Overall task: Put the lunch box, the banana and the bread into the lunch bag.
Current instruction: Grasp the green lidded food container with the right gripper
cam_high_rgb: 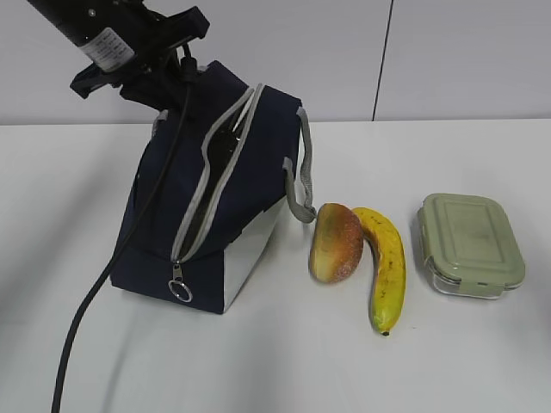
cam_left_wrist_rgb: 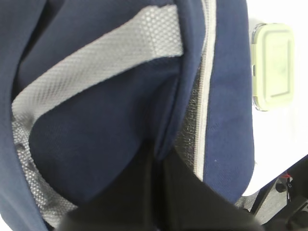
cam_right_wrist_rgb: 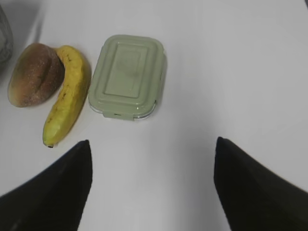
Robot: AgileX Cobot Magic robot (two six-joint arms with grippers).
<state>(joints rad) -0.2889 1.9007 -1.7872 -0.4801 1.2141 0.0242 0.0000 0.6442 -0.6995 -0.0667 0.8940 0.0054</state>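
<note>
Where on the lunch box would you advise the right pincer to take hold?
Probably from above, across the short sides of the lunch box: it lies flat, lid up. The banana crowds one long side, and the right pincer hangs open over bare table.

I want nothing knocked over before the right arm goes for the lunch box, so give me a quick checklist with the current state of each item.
1. Lunch bag zipper open: ok, a gap shows along the top.
2. Left gripper holding the bag open: looks ok, jaws shut on the bag's top edge.
3. Right gripper open and empty: ok, jaws spread wide above the table.
4. Lunch box lid on: ok, flat on the table, apart from the banana.
5. Banana and bread out of the way: ok, they touch each other, left of the box.
</note>
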